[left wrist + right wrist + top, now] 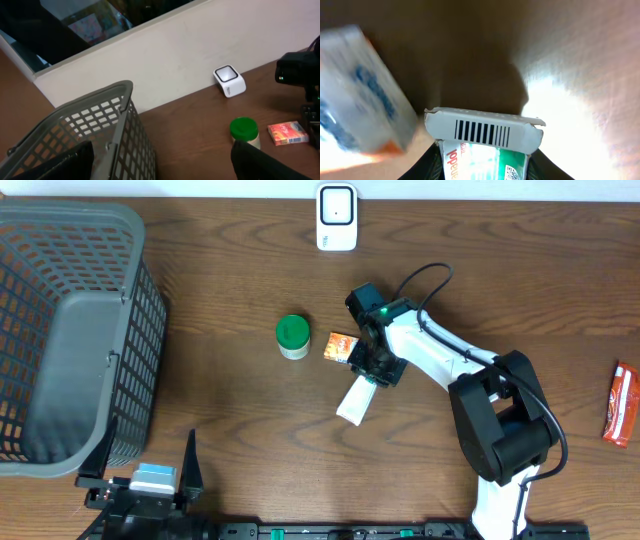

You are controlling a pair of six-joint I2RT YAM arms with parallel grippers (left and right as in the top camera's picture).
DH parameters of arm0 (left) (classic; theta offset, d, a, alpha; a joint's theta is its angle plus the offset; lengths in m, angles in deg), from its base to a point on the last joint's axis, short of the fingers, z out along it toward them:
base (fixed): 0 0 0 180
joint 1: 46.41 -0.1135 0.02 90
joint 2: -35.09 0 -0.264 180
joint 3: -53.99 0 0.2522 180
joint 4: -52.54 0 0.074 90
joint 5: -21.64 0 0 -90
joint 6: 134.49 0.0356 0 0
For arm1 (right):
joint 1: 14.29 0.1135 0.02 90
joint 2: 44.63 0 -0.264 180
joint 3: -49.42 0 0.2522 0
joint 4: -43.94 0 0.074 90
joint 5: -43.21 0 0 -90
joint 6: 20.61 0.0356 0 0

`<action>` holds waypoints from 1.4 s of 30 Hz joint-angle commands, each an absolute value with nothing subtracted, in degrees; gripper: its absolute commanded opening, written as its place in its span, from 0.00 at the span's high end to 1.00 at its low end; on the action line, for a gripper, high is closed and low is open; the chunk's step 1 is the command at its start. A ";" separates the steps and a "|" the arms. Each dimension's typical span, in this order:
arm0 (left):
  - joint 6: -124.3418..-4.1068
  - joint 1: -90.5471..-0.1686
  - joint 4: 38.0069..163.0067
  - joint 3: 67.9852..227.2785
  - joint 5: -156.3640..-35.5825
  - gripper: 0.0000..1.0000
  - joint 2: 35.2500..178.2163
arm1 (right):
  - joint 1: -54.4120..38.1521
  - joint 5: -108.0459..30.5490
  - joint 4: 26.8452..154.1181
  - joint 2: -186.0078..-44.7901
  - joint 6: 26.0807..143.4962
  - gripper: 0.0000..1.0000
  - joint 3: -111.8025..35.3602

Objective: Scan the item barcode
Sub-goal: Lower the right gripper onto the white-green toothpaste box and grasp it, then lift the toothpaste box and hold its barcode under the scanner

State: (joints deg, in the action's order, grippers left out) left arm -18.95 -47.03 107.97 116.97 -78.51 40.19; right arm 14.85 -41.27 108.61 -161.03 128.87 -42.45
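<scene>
Barcoded box [485, 159] sits bottom centre in right wrist view — barcode [482, 132] unseen overhead, scanner [336, 217] beyond.

Overhead and low left view share scanner [337, 217].

Basket [60, 330] sits at the left end of the table [220, 410]. Scanner [336, 217] stands at the back edge, centre. Jar [292, 336] is mid-table, small box [340, 347] just right of it, long box [355, 402] just in front of that. Packet [622, 403] lies far right, well apart.
</scene>
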 commanded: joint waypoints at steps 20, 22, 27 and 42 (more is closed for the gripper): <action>-18.58 -46.90 107.77 115.81 -78.18 0.13 39.73 | 13.58 -13.16 127.43 -147.34 146.34 0.82 -41.58; -18.60 -46.90 107.75 115.81 -78.18 0.13 39.73 | 13.02 -11.20 127.58 -147.34 147.80 0.82 -41.58; -18.58 -46.90 107.60 115.81 -78.18 0.13 39.75 | 11.25 -9.78 127.58 -147.34 150.84 0.83 -41.58; -18.60 -46.90 107.62 115.81 -78.18 0.13 39.75 | 3.81 -10.61 127.56 -147.39 162.82 0.87 -41.58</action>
